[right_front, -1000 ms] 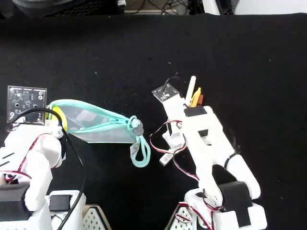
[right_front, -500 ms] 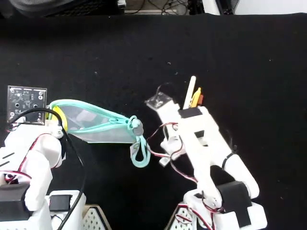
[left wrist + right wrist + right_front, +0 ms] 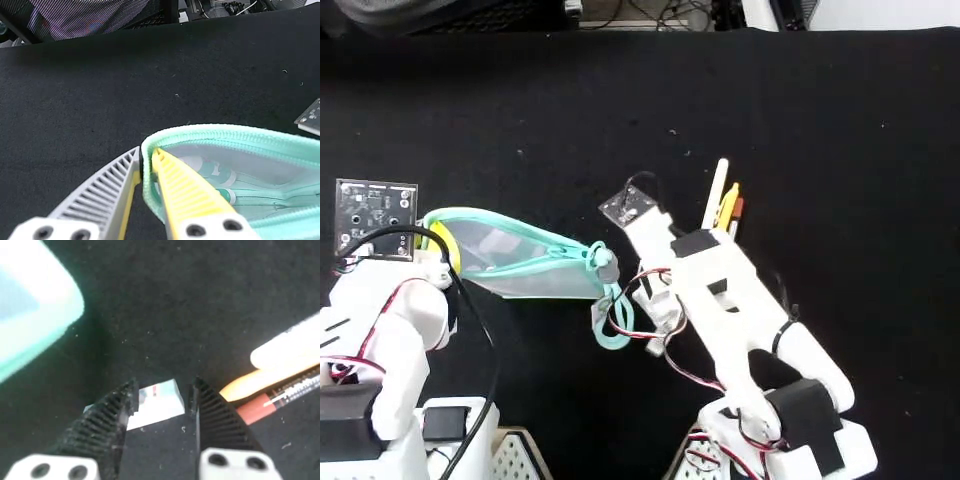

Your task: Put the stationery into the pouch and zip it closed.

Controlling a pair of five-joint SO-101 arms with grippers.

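A: Your right gripper [image 3: 162, 387] is empty, with the eraser [image 3: 155, 407] beneath its two black fingers [image 3: 112, 425]. The gap is open, not drawn in to the eraser. The small white block lies on the table and sits slightly tilted.

B: Just beside it on the black table [image 3: 820, 100] you have the pens [image 3: 280, 372]. There is a white one, a yellow-orange one and a red-brown one, lying side by side and apart from those fingers.

A: The pouch [image 3: 520, 262] lies over by your left arm, apart from your right gripper. Its mint loop [image 3: 612, 318] is the end nearest your right arm.

B: Your left gripper [image 3: 147, 157] is pressed together on the pouch's mint rim, with the grey finger [image 3: 100, 192] outside and the yellow finger [image 3: 185, 192] inside. The mouth stands open. Something white and mint lies inside, but you can't tell what it is from here.
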